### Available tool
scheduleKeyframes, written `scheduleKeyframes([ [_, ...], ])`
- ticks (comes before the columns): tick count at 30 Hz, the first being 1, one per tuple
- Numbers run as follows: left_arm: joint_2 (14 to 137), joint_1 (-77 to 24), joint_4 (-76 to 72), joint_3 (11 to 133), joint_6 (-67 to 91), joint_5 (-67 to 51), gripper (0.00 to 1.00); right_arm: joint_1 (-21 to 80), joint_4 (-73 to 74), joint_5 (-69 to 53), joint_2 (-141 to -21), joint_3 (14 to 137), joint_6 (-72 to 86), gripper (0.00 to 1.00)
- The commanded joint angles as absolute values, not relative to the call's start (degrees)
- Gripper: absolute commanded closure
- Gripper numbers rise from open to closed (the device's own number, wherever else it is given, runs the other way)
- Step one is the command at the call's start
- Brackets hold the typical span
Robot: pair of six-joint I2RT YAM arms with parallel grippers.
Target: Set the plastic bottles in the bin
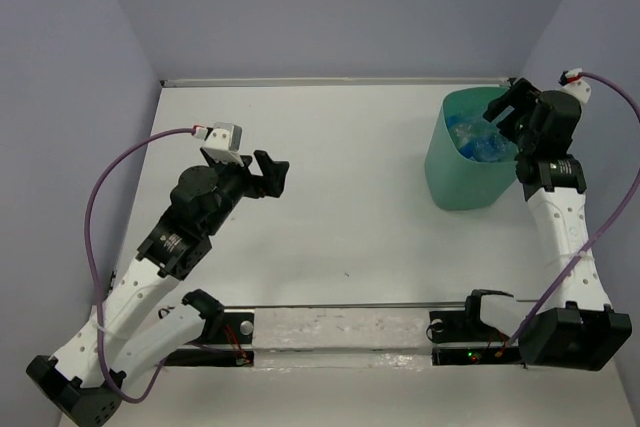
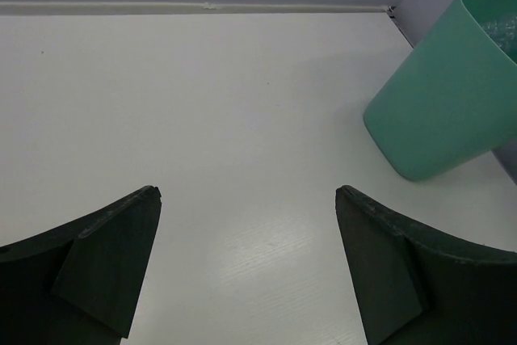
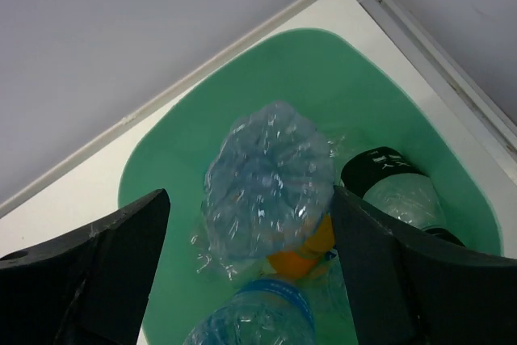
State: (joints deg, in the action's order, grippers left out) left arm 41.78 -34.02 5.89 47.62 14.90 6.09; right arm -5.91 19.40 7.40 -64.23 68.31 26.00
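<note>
The teal-green bin (image 1: 462,185) stands at the far right of the table. Inside it lie several plastic bottles (image 1: 478,139): a crumpled clear one (image 3: 271,175) on top, a short orange one (image 3: 303,258) under it, a blue-labelled one (image 3: 262,317) and a dark-labelled one (image 3: 394,183). My right gripper (image 1: 505,107) hangs over the bin's mouth, open, its fingers (image 3: 121,248) empty above the crumpled bottle. My left gripper (image 1: 272,175) is open over the bare table at mid-left, nothing between its fingers (image 2: 113,248). In the left wrist view the bin (image 2: 440,111) is far to the right.
A raised rail (image 1: 330,80) runs along the table's far edge, with walls behind and at both sides. A transparent strip (image 1: 340,329) lies between the arm bases at the near edge.
</note>
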Motion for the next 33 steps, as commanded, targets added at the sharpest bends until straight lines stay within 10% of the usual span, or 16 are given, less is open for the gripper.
scheduleKeyframes([
  [1, 40.78, -33.92, 4.04, 48.51, 14.15, 5.1, 0.01, -6.68, 19.42, 10.09, -61.7, 68.29, 25.85, 0.11],
  [25, 39.9, -33.75, 4.92, 48.52, 13.1, 10.98, 0.01, -6.68, 24.17, 12.78, -46.06, 75.76, 21.7, 0.0],
  [31, 37.8, -33.66, 4.66, 49.04, 12.39, 10.38, 0.01, -6.68, 17.94, -20.42, -45.78, 73.31, 28.63, 0.31],
  [33, 36.14, -33.66, 4.05, 50.09, 12.57, 8.09, 0.01, -6.68, 11.71, -35.29, -46.58, 71.55, 33.45, 0.65],
])
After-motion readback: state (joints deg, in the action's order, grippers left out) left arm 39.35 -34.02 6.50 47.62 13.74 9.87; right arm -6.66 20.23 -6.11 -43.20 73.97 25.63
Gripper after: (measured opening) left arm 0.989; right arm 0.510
